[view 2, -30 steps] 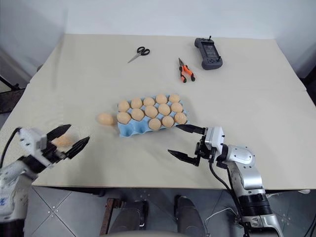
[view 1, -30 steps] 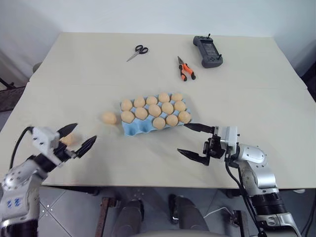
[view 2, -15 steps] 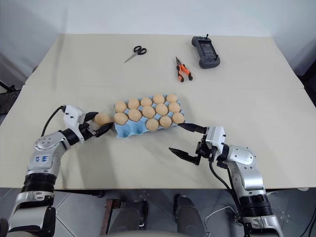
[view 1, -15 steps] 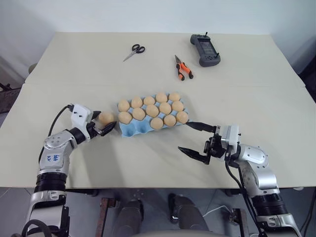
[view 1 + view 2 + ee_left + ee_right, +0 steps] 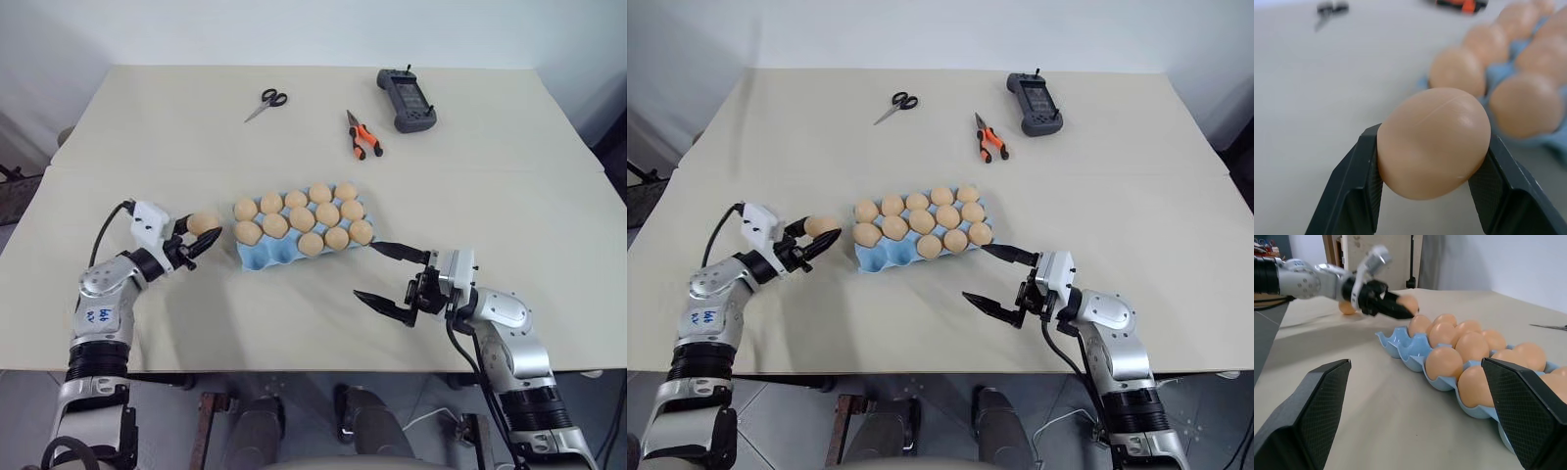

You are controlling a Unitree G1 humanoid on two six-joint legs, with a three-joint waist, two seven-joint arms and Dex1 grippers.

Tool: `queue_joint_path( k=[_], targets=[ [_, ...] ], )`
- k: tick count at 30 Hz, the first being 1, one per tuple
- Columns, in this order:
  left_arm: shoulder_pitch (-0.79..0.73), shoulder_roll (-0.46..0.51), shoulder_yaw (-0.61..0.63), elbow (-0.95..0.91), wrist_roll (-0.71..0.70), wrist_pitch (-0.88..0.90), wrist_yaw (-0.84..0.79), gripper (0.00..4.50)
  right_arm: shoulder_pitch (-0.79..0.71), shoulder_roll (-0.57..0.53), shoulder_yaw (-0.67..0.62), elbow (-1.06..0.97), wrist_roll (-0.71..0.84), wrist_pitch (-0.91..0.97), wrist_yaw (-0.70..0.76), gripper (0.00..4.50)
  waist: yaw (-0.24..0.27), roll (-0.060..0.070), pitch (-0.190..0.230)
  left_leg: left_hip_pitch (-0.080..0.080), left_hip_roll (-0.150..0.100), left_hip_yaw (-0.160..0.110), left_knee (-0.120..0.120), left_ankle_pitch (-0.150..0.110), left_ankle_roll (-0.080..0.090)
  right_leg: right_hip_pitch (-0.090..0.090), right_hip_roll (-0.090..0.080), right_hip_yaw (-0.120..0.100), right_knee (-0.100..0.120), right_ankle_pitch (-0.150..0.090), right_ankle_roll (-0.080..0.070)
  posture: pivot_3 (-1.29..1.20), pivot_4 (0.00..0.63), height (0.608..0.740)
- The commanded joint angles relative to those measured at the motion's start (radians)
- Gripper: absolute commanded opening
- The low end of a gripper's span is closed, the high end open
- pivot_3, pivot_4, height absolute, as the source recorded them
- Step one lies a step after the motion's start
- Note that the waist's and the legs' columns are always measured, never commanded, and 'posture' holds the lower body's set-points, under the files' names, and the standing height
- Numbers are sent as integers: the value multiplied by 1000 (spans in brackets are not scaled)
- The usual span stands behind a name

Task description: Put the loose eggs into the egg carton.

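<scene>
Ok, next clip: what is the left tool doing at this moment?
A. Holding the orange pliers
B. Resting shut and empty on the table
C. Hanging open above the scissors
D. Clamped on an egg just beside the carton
D: the left tool has both fingers pressed against an egg, beside the end of the blue egg carton.

Egg carton between both hands; scissors [image 5: 265, 102], pliers [image 5: 361, 133] well beyond.

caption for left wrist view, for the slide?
Left gripper shut on a loose egg, the egg carton blurred beyond it.
</scene>
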Motion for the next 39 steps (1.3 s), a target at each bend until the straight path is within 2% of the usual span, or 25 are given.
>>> queue_joint_path(
  k=[1,8,13,20,21,22,27,31,34,39],
  targets=[
    [-15,22,-53,-146,-39,49,-90,2165,6,-10,-14,-40,12,-2,-2,4500,2,0,0,0,0,0,0,0,0,0,0,0,0,0,0,0,150,740],
    [-85,-32,-206,-108,30,42,-167,2165,6,-12,-16,-49,5,1,-20,4500,1,0,0,1,0,0,1,0,1,1,0,0,0,0,0,0,150,740],
    [-126,-72,-240,-55,51,17,-173,2165,18,-13,-15,-67,6,5,-37,4500,-1,0,0,0,0,1,1,0,1,0,2,1,1,0,0,0,150,740],
    [-120,-50,-213,-43,48,-7,-195,4239,25,-5,-6,-78,4,6,-56,4500,-1,0,0,1,0,2,4,0,1,1,2,1,3,0,0,0,150,740],
    [-112,-35,-198,-51,47,-13,-191,4458,25,-4,-4,-78,5,7,-56,4500,-2,0,0,1,0,2,4,0,1,1,2,1,3,0,0,0,150,740],
    [-107,-24,-189,-56,46,-17,-189,4458,24,-4,-3,-78,5,7,-55,4500,-3,0,0,1,0,2,4,0,1,1,2,2,3,0,0,0,150,740],
    [1,61,-65,-169,-31,-21,-193,4458,10,-6,2,-71,10,11,-42,4500,-16,0,0,1,1,2,2,0,1,0,2,2,3,0,0,0,150,740],
    [181,120,106,-307,-107,14,-158,4458,2,-15,1,-72,17,16,-24,4500,-27,0,0,1,1,2,1,0,0,0,1,2,2,0,-1,0,150,740],
    [312,129,240,-363,-128,16,-92,4458,-8,-12,-11,-81,49,41,-23,4500,-25,0,0,1,2,2,-1,0,0,0,0,1,1,-1,-1,0,150,740],
    [525,120,415,-416,-186,-4,-105,4458,-37,-41,-12,-88,70,74,13,4500,-24,0,0,1,3,2,0,0,0,0,0,1,0,-2,-3,0,150,740]
  ],
)
